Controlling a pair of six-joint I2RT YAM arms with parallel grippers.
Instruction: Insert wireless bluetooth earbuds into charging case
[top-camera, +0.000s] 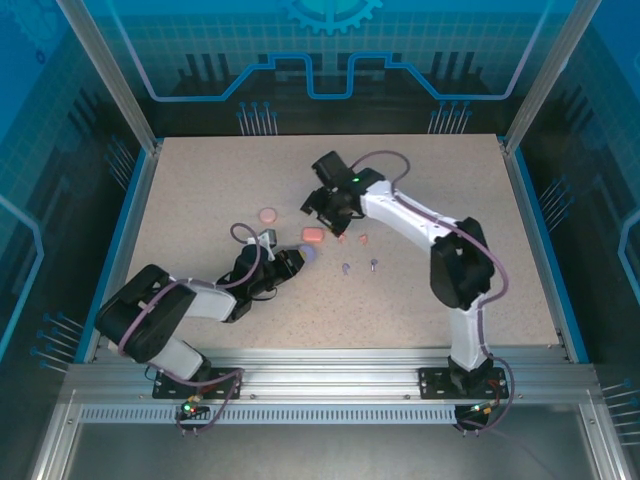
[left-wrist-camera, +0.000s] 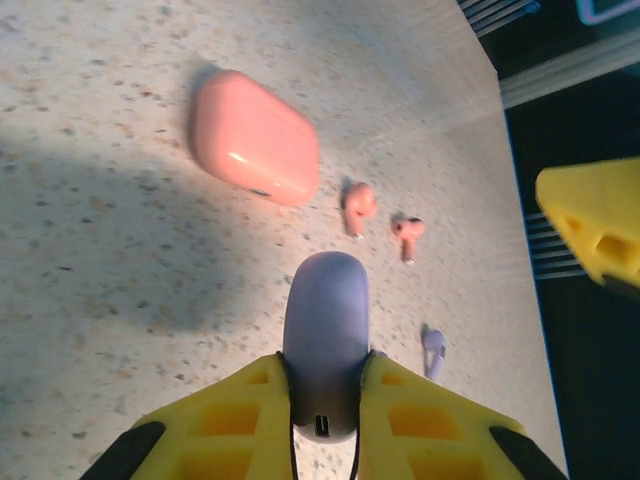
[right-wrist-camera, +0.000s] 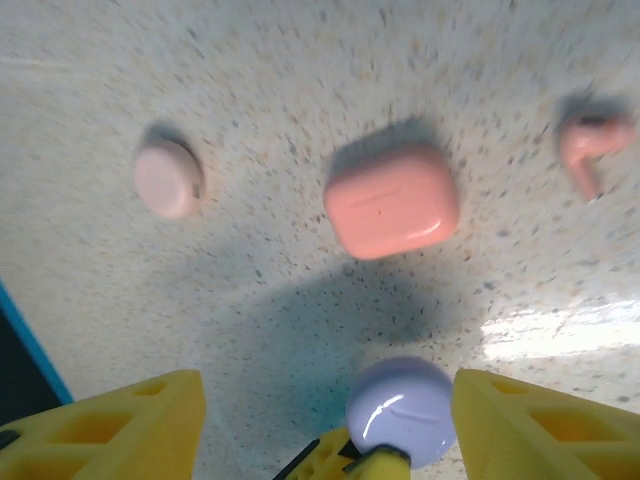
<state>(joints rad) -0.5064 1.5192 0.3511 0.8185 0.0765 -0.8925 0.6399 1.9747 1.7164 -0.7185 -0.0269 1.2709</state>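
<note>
Left gripper (left-wrist-camera: 325, 385) closest to lens: yellow jaws clamped on purple case (left-wrist-camera: 325, 330) across its narrow sides. Case's long axis runs straight out from the jaws, port end toward the wrist. Lid looks shut. Left arm low and folded, reaching in from near-left of table (top-camera: 200, 180)

Left to right, top view:
- pale pink case (top-camera: 266, 214), on its own
- purple case at left jaws
- coral case (top-camera: 313, 236) just beyond it
- right gripper (top-camera: 322, 208) above coral case, arm stretched forward and angled left, wrist tipped down

Right jaws wide, nothing in them. From right wrist, purple case sits low between the two fingers, gap on its left side only

Buds I can see all lie loose on table. Coral buds (left-wrist-camera: 358, 205) just right of coral case. Purple buds (top-camera: 346, 268) right of held case, near it, apart from each other; nearer one lies roughly parallel to case. Left is occupied, so my guess is the free right gripper takes the purple buds, once the lid is up
</note>
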